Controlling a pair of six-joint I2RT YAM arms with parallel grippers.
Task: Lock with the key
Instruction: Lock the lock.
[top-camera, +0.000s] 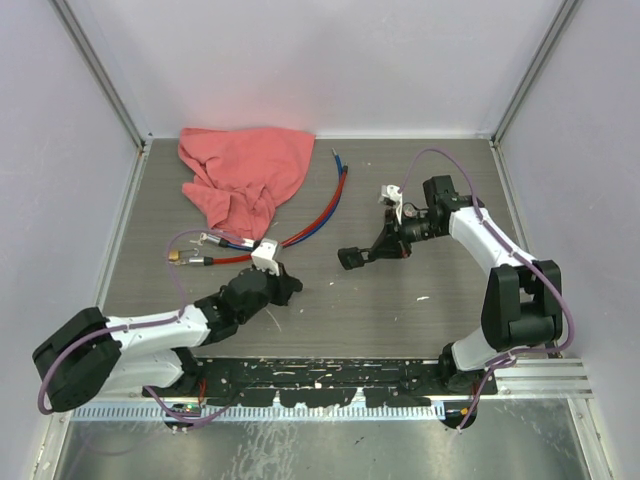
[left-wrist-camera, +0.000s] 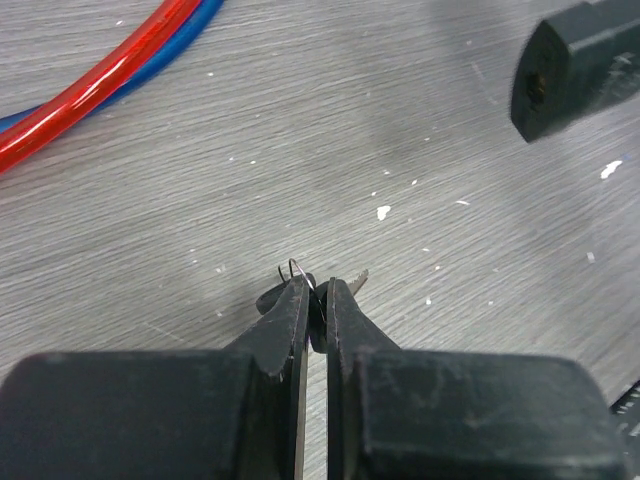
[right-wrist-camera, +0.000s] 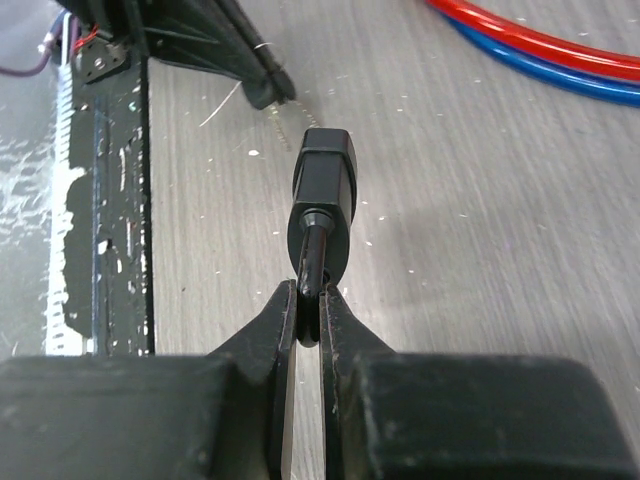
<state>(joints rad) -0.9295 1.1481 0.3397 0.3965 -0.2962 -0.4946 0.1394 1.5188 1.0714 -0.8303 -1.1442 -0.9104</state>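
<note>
My left gripper (left-wrist-camera: 318, 300) is shut on the black head of a small key (left-wrist-camera: 358, 278). Its toothed blade pokes out to the right of the fingertips and a thin wire ring (left-wrist-camera: 293, 268) shows on the left. The black padlock (left-wrist-camera: 575, 65) hangs at the upper right, its keyhole end facing the key, with a gap between them. My right gripper (right-wrist-camera: 310, 305) is shut on the padlock's shackle (right-wrist-camera: 316, 255), and the padlock body (right-wrist-camera: 323, 175) points away towards the left gripper (right-wrist-camera: 255, 75). From above, the padlock (top-camera: 350, 258) sits mid-table, right of the left gripper (top-camera: 290, 287).
A crumpled red cloth (top-camera: 245, 175) lies at the back left. Red and blue tubes (top-camera: 325, 205) curve from beside it towards the left arm, ending in metal fittings (top-camera: 195, 255). A black rail (top-camera: 320, 385) runs along the near edge, and enclosure walls stand on three sides.
</note>
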